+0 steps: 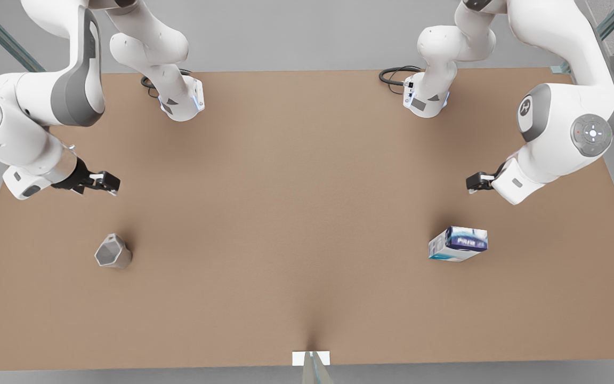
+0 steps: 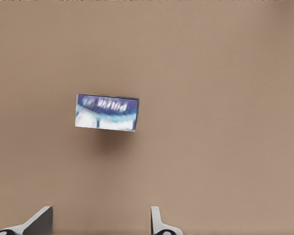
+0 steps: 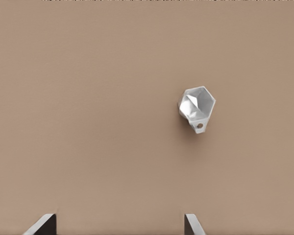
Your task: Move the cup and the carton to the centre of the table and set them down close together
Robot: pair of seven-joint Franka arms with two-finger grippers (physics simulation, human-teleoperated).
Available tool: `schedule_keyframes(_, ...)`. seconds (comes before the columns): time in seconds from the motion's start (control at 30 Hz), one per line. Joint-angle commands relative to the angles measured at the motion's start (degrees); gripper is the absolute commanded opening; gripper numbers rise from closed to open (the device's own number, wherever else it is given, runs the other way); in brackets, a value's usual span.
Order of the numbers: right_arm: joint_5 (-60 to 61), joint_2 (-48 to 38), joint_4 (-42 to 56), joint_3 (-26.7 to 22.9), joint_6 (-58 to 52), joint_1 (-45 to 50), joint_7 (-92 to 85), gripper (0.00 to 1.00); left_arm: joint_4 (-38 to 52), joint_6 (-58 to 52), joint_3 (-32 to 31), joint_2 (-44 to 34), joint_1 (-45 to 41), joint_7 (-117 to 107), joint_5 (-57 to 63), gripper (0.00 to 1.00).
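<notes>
The grey faceted cup (image 1: 112,250) stands on the brown table (image 1: 307,213) toward the front view's left. Above and behind it hovers my right gripper (image 1: 108,182), open and holding nothing; in the right wrist view the cup (image 3: 197,107) lies well ahead of the spread fingers (image 3: 45,223). The white and blue carton (image 1: 459,244) rests on the front view's right. My left gripper (image 1: 472,183) hangs open behind it, apart from it, and in the left wrist view the carton (image 2: 108,112) sits ahead of the fingers (image 2: 39,219).
Both arm bases (image 1: 182,101) (image 1: 425,98) are mounted at the table's back edge, each with a black cable (image 1: 395,74) beside it. A small white bracket (image 1: 310,358) sits at the middle of the front edge. Bare brown tabletop stretches between cup and carton.
</notes>
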Motion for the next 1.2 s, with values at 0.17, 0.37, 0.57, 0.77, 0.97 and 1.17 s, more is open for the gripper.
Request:
schedule_keyframes(0.17,0.0,0.0,-0.06,-0.26,0.37,0.04,-1.13,1.0,-0.26,0.07,0.09,-0.19,0.0,0.04,-0.11,1.0)
schedule_keyframes(0.37,0.0,1.49,-0.5,-0.88,4.58,0.21,-1.22,1.0,-1.23,0.16,0.35,0.25,0.0,0.13,-0.02,1.0)
schedule_keyframes(0.57,0.0,5.53,-12.01,-4.84,24.18,1.09,-7.02,1.0,-1.23,0.25,0.35,0.51,0.0,0.04,-0.02,1.0)
schedule_keyframes(0.77,6.24,8.43,-18.87,-7.03,38.16,1.18,-15.46,1.0,-1.14,0.25,0.35,0.51,0.0,0.04,-0.02,1.0)
schedule_keyframes(0.97,14.67,15.02,-18.43,-10.81,44.58,2.85,-28.37,1.0,-1.14,0.25,0.35,0.51,0.0,0.04,0.06,1.0)
schedule_keyframes(1.17,13.27,23.64,-6.13,-13.62,31.84,2.85,-23.81,1.0,-1.23,0.16,0.35,0.6,0.0,-0.05,0.06,1.0)
